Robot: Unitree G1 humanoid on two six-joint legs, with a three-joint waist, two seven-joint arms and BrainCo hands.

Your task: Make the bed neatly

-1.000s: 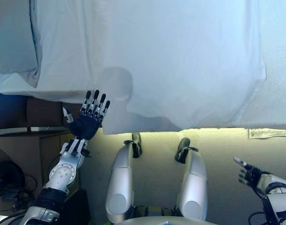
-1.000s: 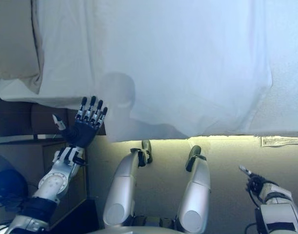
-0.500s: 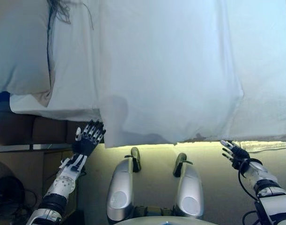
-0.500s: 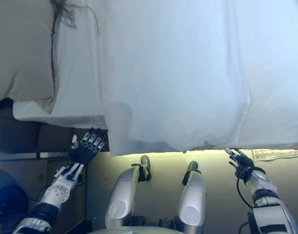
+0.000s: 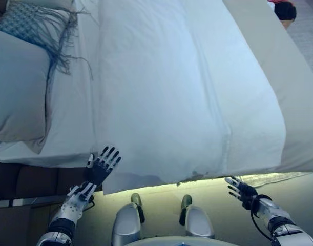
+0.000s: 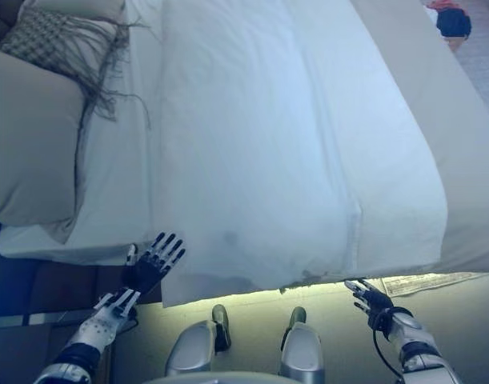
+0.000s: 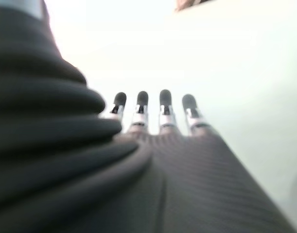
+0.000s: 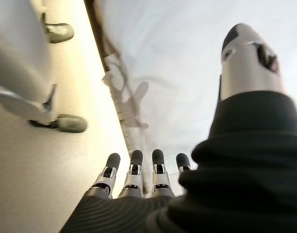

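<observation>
Left hand (image 5: 101,166) spread at white duvet (image 5: 176,92) edge, pillow (image 5: 15,92) left

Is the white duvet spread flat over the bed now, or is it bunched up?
Spread flat: the white duvet lies smooth across the bed, its near edge hanging over.

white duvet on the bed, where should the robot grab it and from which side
Probably the white cloth duvet is best taken along its near hem, which overhangs the mattress edge just in front of the robot and hangs free. Coming from below and in front, the open left hand could pinch near the left corner and the open right hand near the right end.
</observation>
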